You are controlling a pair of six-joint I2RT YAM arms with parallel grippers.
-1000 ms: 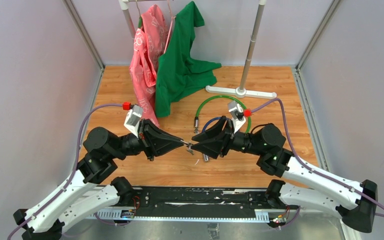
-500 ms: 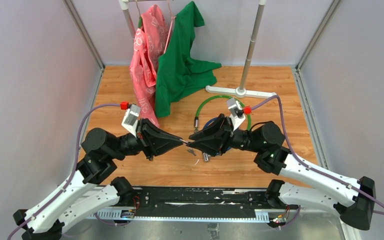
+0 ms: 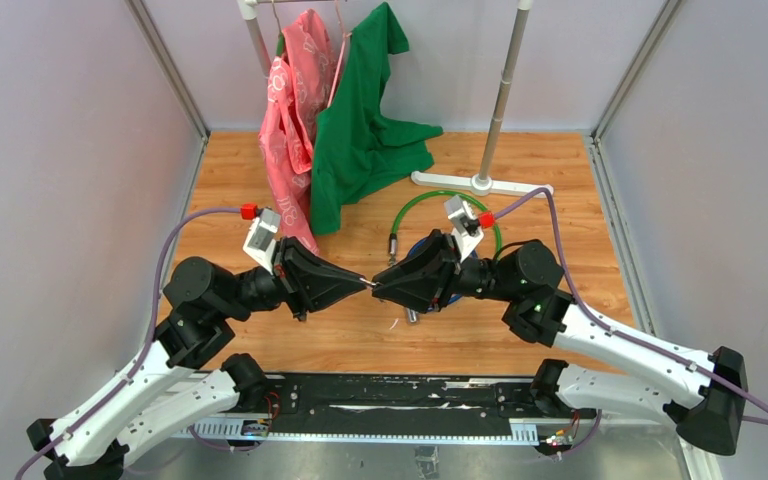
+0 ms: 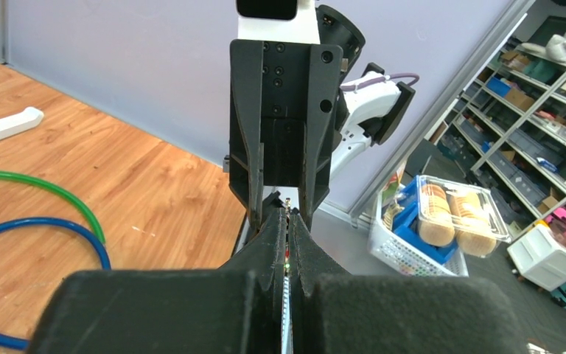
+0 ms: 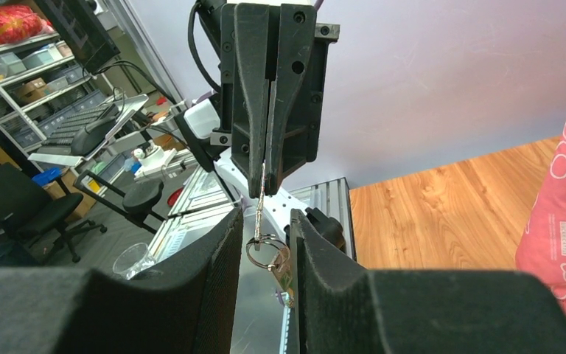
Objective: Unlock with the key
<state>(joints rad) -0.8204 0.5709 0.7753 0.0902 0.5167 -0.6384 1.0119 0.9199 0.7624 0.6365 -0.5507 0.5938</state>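
My left gripper (image 3: 364,284) is shut on a small silver key (image 5: 262,184), held out tip to tip towards my right gripper (image 3: 380,285). A key ring (image 5: 263,251) hangs from that key, and a second key (image 5: 283,271) hangs from the ring. In the right wrist view the right gripper (image 5: 264,230) is open, with its pads either side of the ring. The hanging key lies against the right-hand pad. A green cable lock (image 3: 447,203) and a blue cable (image 4: 51,227) lie on the wood floor under the right arm. No keyhole shows clearly.
A pink garment (image 3: 290,120) and a green shirt (image 3: 360,130) hang from a rack at the back. The rack's white foot (image 3: 480,183) rests on the floor behind the cables. Grey walls close in both sides.
My right gripper has moved left and up to the left gripper's tip. Its jaws have narrowed around the hanging key ring. The left arm has barely moved.
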